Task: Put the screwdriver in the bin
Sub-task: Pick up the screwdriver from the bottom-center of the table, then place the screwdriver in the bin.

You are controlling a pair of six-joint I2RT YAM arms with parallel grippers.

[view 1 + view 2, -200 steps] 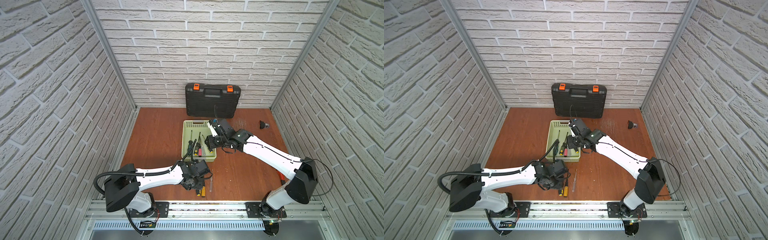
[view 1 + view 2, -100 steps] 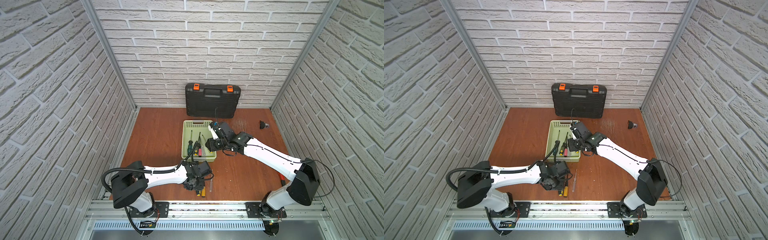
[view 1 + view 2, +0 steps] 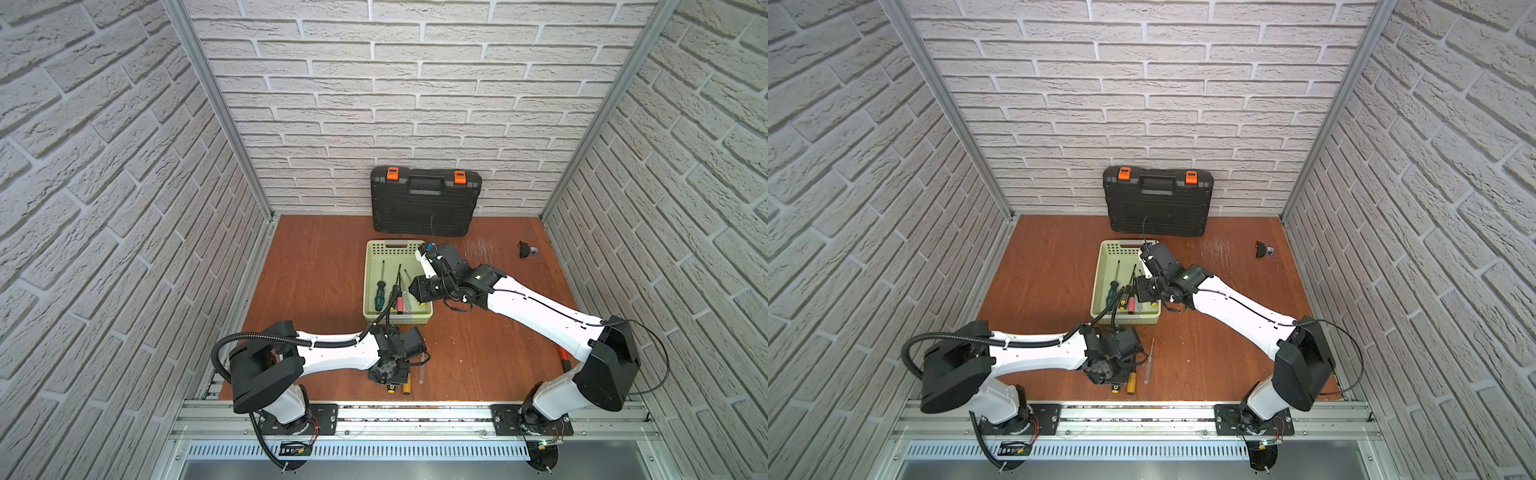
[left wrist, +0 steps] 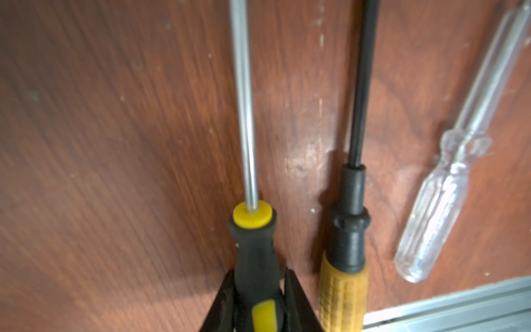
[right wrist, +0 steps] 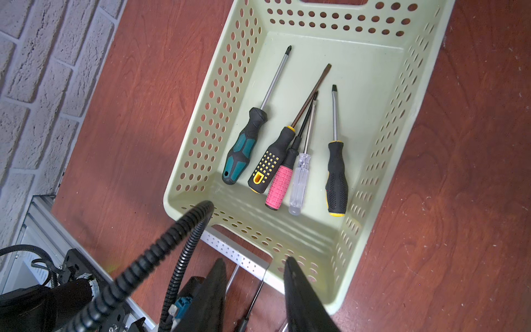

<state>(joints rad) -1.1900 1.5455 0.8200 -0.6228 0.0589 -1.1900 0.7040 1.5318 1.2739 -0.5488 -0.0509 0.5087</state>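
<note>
My left gripper [image 4: 257, 277] is shut on the black-and-yellow handle of a screwdriver [image 4: 254, 244] that lies on the wooden floor near the front rail, its steel shaft pointing away toward the bin. In a top view the left gripper [image 3: 390, 374] sits low over that handle. The pale green bin [image 3: 368, 282] stands mid-floor with several screwdrivers inside, seen from above in the right wrist view, bin [image 5: 388, 143]. My right gripper [image 5: 254, 267] hangs open over the bin's near end with nothing between its fingers; in both top views the right gripper [image 3: 1140, 289] is at the bin's right rim.
A yellow-handled screwdriver [image 4: 343, 287] and a clear-handled one [image 4: 431, 224] lie right beside the held one. A black toolcase [image 3: 424, 203] leans on the back wall. A small black part [image 3: 527, 249] lies at the far right. A red-handled tool [image 3: 563, 357] lies by the right arm.
My left gripper has closed on the black-and-yellow handle, after the arm settled over it. The right arm has barely moved.
</note>
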